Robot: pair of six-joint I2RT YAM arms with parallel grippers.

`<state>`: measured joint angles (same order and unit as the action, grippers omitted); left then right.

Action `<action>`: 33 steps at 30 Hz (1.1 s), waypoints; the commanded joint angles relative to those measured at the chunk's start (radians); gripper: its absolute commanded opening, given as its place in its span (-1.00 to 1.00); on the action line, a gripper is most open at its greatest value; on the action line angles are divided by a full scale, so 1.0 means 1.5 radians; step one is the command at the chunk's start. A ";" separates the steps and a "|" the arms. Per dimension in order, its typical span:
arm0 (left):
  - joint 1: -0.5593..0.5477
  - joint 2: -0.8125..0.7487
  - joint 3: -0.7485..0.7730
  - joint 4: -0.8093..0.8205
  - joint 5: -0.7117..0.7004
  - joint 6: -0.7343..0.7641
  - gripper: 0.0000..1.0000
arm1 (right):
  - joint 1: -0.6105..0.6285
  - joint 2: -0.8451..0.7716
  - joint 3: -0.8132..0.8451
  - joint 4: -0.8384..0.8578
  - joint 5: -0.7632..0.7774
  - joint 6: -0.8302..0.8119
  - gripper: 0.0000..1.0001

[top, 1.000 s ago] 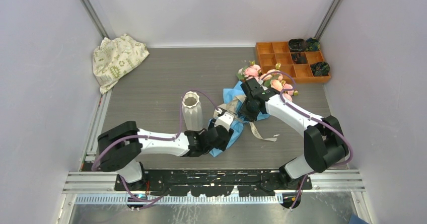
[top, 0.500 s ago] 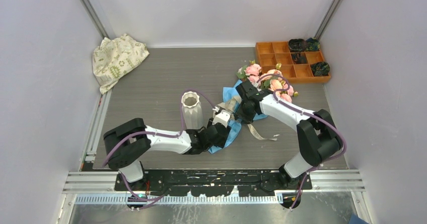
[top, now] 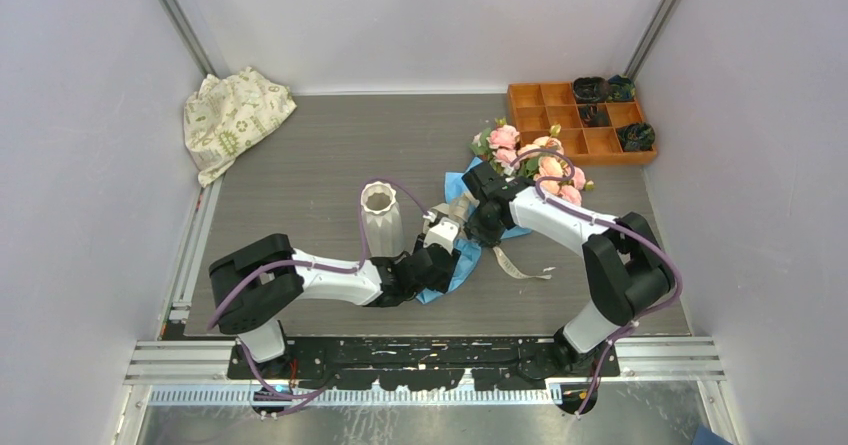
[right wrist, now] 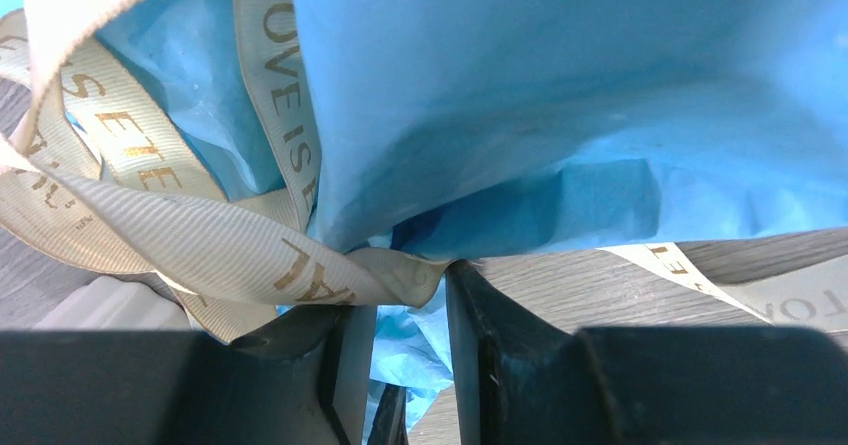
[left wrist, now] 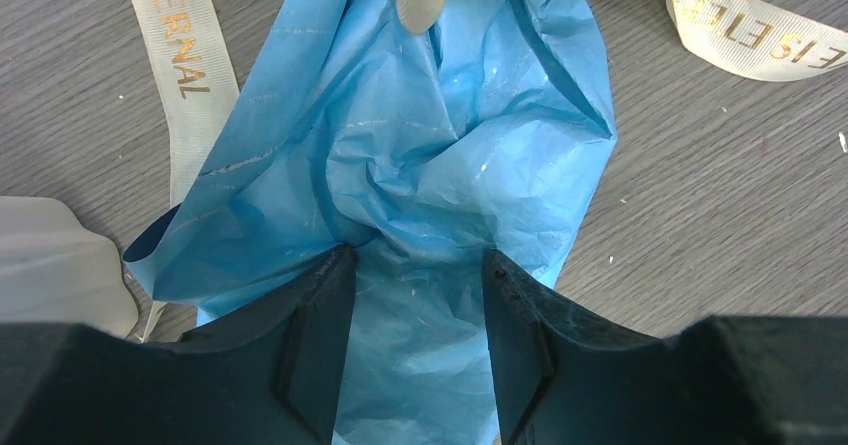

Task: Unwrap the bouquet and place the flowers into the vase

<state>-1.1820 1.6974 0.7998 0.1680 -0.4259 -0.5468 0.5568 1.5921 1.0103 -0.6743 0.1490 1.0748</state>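
Bouquet (top: 505, 138) stems lie hidden in blue wrapping (left wrist: 430, 155), seemingly pinched by the left jaw.

Top view: flowers (top: 540, 162), stems hidden under right arm (top: 560, 221) and paper (top: 453, 183). Dark tray (top: 560, 117) contents too small to identify.
Left wrist: ribbon (left wrist: 180, 75) lettering cut by frame edges; pale blurred shape (left wrist: 50, 265) lower left, cut off, unidentified.
Right wrist: ribbon text broken by folds.
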 commanded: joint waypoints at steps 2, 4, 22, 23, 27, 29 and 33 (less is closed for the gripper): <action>0.002 0.020 0.000 0.007 0.037 -0.019 0.00 | 0.003 -0.018 0.028 -0.014 0.057 0.025 -0.29; 0.002 0.018 -0.002 0.007 0.036 -0.019 0.00 | 0.002 -0.004 0.035 -0.012 0.058 0.025 -0.40; 0.007 0.028 0.000 0.006 0.042 -0.022 0.00 | 0.003 -0.061 0.094 -0.069 0.128 0.016 -0.99; 0.007 0.029 0.001 0.006 0.042 -0.022 0.00 | 0.003 -0.078 0.104 -0.081 0.133 0.013 -0.99; 0.007 0.036 0.009 0.004 0.047 -0.021 0.00 | 0.003 -0.135 0.133 -0.116 0.144 0.001 -0.99; 0.008 0.042 0.015 0.000 0.049 -0.021 0.00 | 0.003 -0.153 0.142 -0.125 0.143 -0.002 -0.99; 0.008 0.050 0.021 -0.005 0.051 -0.020 -0.01 | 0.002 -0.185 0.157 -0.144 0.155 -0.010 -0.99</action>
<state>-1.1728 1.7306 0.8249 0.2028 -0.3954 -0.5514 0.5629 1.3796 1.1904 -0.8619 0.3126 1.0740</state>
